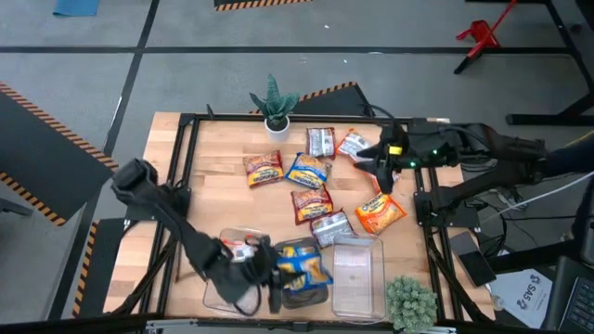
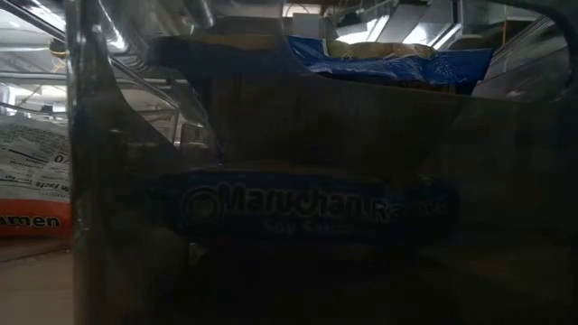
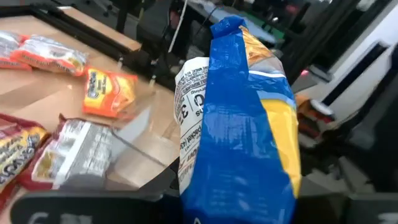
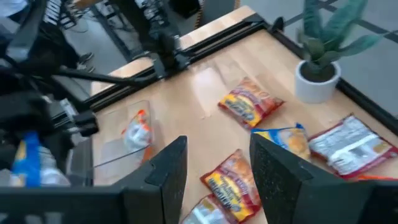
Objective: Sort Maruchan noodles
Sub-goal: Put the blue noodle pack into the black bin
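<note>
Blue-yellow packet (image 3: 239, 118) fills the left wrist view, clenched in left gripper (image 1: 278, 278) fingers, hanging over the middle clear bin (image 1: 311, 295) at the tabletop (image 1: 223, 199) near edge. Right gripper (image 4: 214, 180) hovers over the far right part, fingers apart w/ nothing between. Loose packets (image 1: 306, 176) lie mid-tabletop, the closest right up against bins; orange one (image 1: 380, 211) nearest right side. Small potted plant (image 1: 276, 104) at far edge.

Blue-and-yellow packet (image 3: 249, 124) upright; other noodle packets (image 1: 311, 199) scattered mid-table.
</note>
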Tool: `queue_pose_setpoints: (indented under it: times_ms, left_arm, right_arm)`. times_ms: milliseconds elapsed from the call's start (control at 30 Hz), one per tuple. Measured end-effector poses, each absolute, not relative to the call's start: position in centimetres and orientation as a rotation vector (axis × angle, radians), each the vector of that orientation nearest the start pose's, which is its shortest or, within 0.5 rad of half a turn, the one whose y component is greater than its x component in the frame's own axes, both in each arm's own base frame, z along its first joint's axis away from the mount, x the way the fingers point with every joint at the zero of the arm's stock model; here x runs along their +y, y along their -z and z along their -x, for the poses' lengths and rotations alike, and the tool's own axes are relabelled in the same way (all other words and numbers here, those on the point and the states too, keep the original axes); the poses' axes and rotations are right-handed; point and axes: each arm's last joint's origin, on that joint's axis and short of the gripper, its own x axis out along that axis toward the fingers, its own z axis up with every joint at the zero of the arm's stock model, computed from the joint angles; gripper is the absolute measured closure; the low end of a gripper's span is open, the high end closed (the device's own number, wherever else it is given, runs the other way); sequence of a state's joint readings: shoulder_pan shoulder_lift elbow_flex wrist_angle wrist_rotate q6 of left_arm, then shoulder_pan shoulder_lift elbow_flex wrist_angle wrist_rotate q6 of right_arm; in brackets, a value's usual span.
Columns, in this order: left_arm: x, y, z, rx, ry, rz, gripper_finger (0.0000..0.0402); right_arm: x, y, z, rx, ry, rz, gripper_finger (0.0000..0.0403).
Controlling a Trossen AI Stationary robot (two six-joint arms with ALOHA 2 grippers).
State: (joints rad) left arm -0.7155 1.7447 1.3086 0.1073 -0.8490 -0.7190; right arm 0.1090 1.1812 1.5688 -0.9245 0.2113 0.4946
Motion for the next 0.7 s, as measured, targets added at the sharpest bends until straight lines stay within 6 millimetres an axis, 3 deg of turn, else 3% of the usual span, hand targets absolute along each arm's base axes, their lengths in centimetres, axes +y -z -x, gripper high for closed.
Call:
queue_pose_setpoints:
  times_ms: [133,300,700]
  left_arm:
    - [-26.2,-27.0,-32.1,0.201,-0.216,0.419,0.0312]
    - [-26.8,-24.8,-32.1,0.27,-0.24,0.401,0.0312]
    - [-27.5,-23.8,-31.2,0.316,-0.26,0.424,0.0312]
  right_arm:
    - [2.6,-44.7,-20.5,0.494,0.205,-0.379,0.0244]
    - [3.5,-44.7,-20.3,0.492,0.192,-0.38,0.0244]
    - [4.5,-44.2,-19.8,0.526,0.233,-0.374,0.0244]
